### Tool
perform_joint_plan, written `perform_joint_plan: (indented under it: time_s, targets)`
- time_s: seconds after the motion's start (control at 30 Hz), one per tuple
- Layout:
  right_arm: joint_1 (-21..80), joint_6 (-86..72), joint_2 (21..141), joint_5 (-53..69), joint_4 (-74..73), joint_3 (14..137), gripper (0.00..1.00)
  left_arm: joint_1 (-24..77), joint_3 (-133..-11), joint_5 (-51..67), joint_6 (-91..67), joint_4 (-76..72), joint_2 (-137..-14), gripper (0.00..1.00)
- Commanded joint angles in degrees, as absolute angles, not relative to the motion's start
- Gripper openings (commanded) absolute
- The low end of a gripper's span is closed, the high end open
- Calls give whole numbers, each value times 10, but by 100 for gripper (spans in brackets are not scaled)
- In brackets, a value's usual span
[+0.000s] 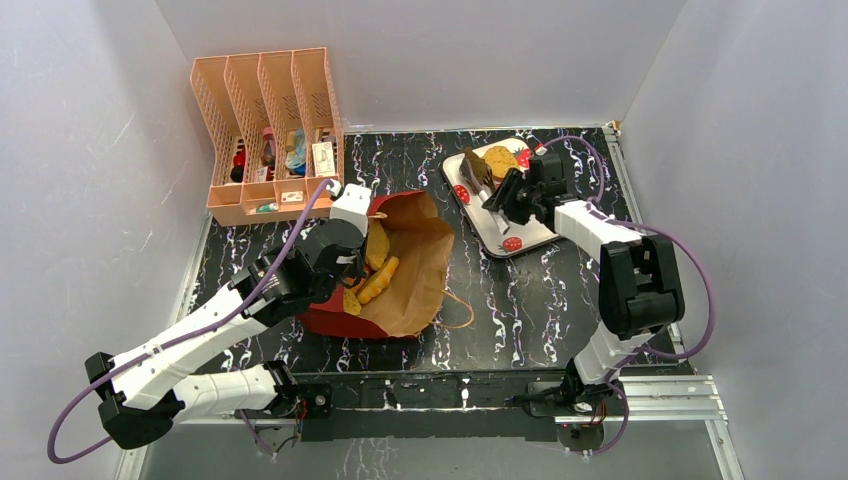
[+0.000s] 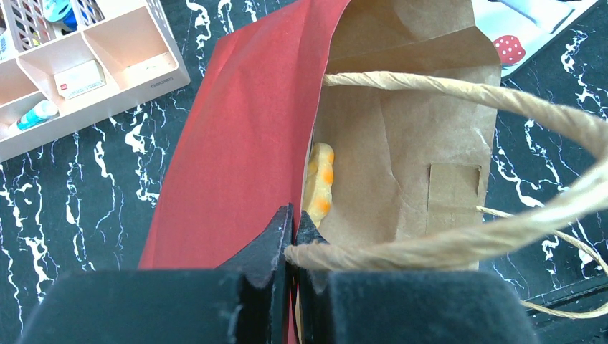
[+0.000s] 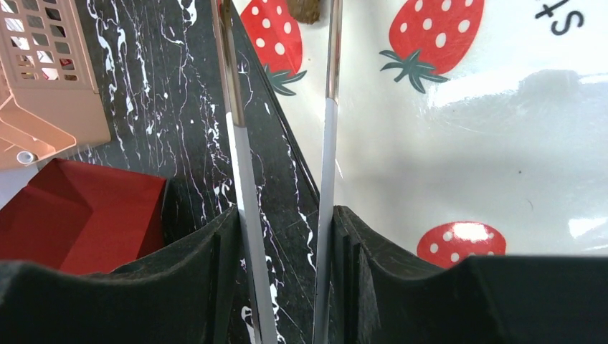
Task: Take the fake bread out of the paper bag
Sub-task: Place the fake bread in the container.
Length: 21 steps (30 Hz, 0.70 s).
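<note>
The paper bag (image 1: 415, 270) lies on its side, mouth toward the tray, red outside, brown inside. Yellow-orange fake bread (image 1: 378, 275) lies in its mouth and also shows in the left wrist view (image 2: 319, 183). My left gripper (image 1: 348, 265) is shut on the bag's red wall (image 2: 244, 143) at the rim (image 2: 294, 218); a tan cord handle (image 2: 466, 93) loops in front. My right gripper (image 1: 507, 200) is part open around metal tongs (image 3: 240, 143), whose tips reach over a strawberry-print tray (image 1: 520, 238). Golden-tan and brown bread (image 1: 500, 160) lies on the tray.
A peach slotted organiser (image 1: 265, 130) with small items stands at the back left, close behind the bag. The tray (image 3: 459, 143) sits at the back right. The bag's other cord handle (image 1: 460, 310) trails on the black marbled table. White walls enclose three sides.
</note>
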<state>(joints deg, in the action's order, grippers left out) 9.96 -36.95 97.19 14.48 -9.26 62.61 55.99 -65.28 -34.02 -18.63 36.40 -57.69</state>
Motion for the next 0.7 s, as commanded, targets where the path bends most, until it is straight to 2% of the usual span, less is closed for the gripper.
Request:
perform_joint_plan:
  time_s: [0.0, 0.67]
  targets:
    - [95, -350, 930, 127, -102, 627, 43, 561, -672, -345, -189, 340, -570, 0]
    - [95, -330, 846, 111, -158, 598, 42, 561, -665, -345, -195, 340, -551, 0]
